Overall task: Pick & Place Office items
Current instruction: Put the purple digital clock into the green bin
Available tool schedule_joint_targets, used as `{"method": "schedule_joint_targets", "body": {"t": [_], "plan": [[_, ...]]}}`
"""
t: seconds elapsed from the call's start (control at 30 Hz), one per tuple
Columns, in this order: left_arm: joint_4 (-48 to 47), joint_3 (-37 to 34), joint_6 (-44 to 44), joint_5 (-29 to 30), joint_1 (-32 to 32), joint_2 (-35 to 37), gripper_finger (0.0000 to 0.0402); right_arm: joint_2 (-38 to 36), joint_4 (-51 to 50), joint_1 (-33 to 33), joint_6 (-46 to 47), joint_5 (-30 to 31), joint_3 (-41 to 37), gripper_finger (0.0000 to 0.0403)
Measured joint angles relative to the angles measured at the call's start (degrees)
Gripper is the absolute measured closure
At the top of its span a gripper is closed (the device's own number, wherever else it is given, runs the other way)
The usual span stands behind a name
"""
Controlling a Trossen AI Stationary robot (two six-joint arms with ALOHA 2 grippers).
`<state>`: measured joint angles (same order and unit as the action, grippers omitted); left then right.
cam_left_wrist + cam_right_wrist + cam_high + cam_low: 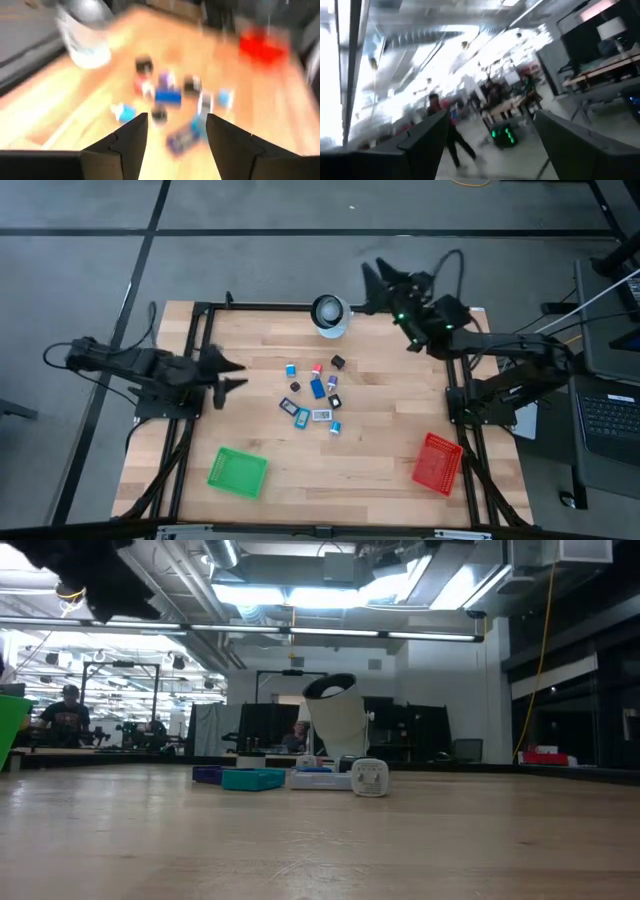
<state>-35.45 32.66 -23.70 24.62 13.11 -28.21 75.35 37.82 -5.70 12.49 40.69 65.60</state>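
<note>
The green basket (pixel 238 472) sits at the near edge of the table (pixel 380 470), and the red basket (pixel 438 462) stands well apart from it along the same edge. Beyond the green basket, toward the table's middle, the office items (pixel 315 395) lie in a loose cluster: small blue, black, red and white pieces, some just beside one another.

The left gripper (pixel 232 375) hangs beside that cluster on the green basket's side, its fingers half open with nothing between them. The left wrist view looks past them onto the pieces. Judging from this, the step in hand is reaching for a first item. It would go best to choose a piece on the cluster's near fringe, line the fingers up so neighbours stay outside them, and come down straight.

Farther off, past the cluster, a white cup-shaped container (pixel 330 314) stands at the far edge. The right gripper (pixel 372 280) is raised beyond that edge, fingers parted and empty, pointing into the room.
</note>
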Motion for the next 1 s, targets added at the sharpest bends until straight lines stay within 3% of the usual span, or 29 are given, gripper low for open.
{"method": "schedule_joint_targets", "body": {"t": [0.13,0.23,0.47,0.7,1.0], "plan": [[-2.93,4.39,9.45,-11.97,-2.50,-12.47,0.0190,-0.75,-5.24,-0.43,3.25,-3.29,-0.02,0.0096],[-2.51,6.10,16.95,-16.87,-3.91,-21.00,0.0179,-0.96,-9.43,-0.53,7.16,-5.48,-0.02,0.0096],[6.07,9.31,29.69,-22.62,-7.29,-38.21,0.0167,-0.96,-13.88,-0.43,9.75,-11.63,-0.02,0.0096],[8.68,13.36,33.99,-26.01,-10.87,-54.67,0.0170,-0.98,-13.61,-0.63,9.59,-19.37,-0.02,0.0096],[6.85,24.13,43.12,-26.13,-14.22,-67.16,0.0170,-0.98,-13.25,-0.63,9.63,-24.37,-0.02,0.0096]]}}
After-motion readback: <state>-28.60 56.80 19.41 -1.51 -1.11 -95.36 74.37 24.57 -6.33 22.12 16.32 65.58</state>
